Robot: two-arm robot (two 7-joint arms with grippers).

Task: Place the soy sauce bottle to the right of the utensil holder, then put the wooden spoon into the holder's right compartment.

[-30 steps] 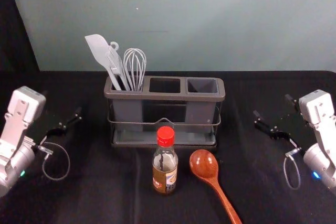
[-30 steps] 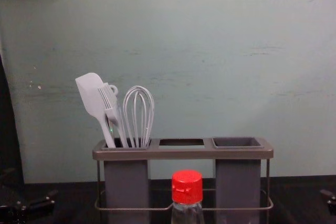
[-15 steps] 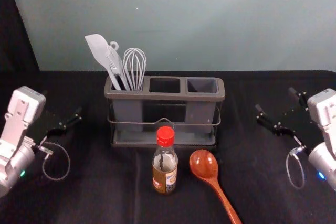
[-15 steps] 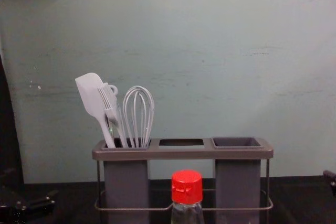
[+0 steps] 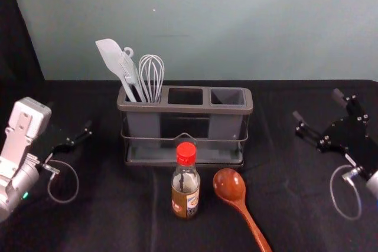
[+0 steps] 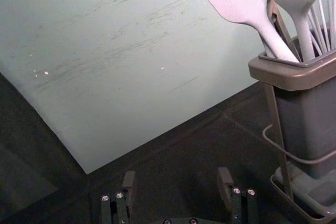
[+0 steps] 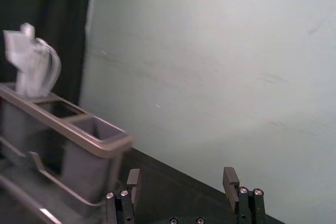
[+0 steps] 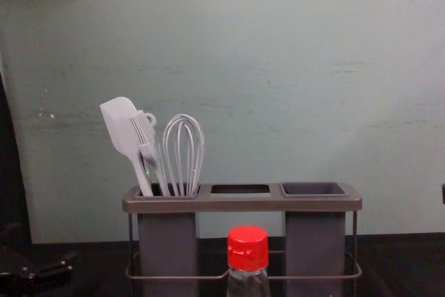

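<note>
See the spread right pincer (image 5: 318, 105) shifted farther out at right. Leave the left pincer (image 6: 177, 178), likewise parted, idle at left. Grip the soy sauce bottle (image 5: 185, 193) squarely, upright before the utensil holder (image 5: 185, 108); lift clear of the wooden spoon (image 5: 229, 185) just beside. Can't see the spoon's handle end, cut off.

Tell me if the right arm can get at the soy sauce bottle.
Probably yes: the right gripper is open, off to the right, and the bottle stands upright in front of the utensil holder. The wooden spoon beside it lies low, so should be easy to clear.
</note>
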